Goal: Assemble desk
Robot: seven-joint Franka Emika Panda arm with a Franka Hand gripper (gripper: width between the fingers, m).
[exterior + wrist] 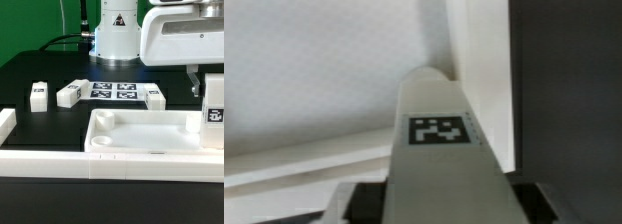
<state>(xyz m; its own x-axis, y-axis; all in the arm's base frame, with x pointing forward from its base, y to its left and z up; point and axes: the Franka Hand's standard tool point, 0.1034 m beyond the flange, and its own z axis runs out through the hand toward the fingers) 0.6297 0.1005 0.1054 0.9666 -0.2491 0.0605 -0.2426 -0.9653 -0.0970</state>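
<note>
Desk tabletop [140, 128] lies flat & rim-up on the black table [30, 70], toward the front. A round socket [101, 146] shows in its front corner on the exterior view's left. Its front rim is right against the long white border rail [50, 162], which turns back at the exterior view's left end.

Held leg [214, 112] stands upright at the tabletop's end on the exterior view's right, b/w tag facing the camera, partly cut by the frame edge. Can't tell if its lower end is in a corner socket or just above the tray. Gripper [208, 80] is clamped on this leg from above, w/ one grey finger [192, 80] visible beside it.

Wrist view: held leg [441, 150] runs out from btwn the grey fingers [363, 200], gripper [439, 198] closed on it, tag up. White tabletop [313, 80] is behind it, dark table [571, 100] to one side.

Three more legs lie loose farther back. Leftmost loose leg [39, 95] is on its own, apart from the rest. Middle loose leg [70, 95] is just beside the marker board [113, 90] on the exterior view's left. Third loose leg [155, 97] is just beside it on the exterior view's right. The robot base [118, 30] stands behind the marker board.
</note>
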